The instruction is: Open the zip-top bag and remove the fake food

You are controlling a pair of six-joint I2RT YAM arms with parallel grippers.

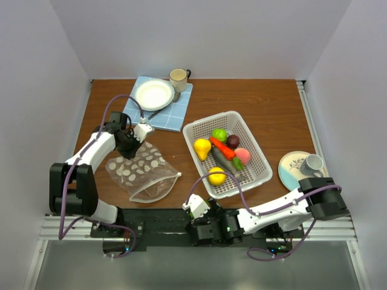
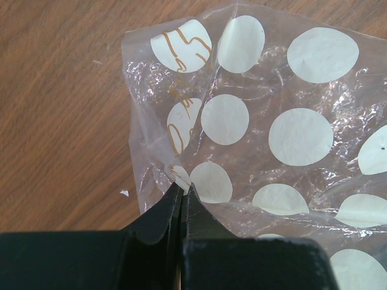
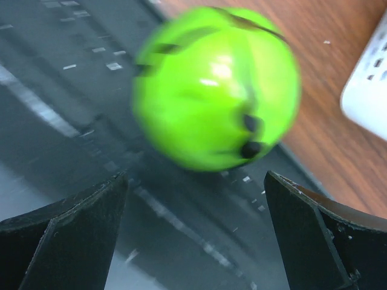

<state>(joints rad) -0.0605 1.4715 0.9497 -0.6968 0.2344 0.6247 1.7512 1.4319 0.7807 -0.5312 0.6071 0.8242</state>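
Right gripper point(image 3: 195, 178) gaping, holding nothing | blurred green fruit point(image 3: 216, 87) showing ahead, beside cropped basket point(image 3: 367, 90) | left gripper point(image 2: 181, 187) pinching bag point(image 2: 272, 133) corner, left of basket

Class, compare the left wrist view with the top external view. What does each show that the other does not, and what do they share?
Only the left wrist view: the left claw seen close, shut on the edge of the zip-top bag, and brown scribbles printed on the plastic.
Only the top view: the white basket holding the fake food, the right claw, a white plate and a mug.
Both: the dotted bag, the left claw and the wooden table.
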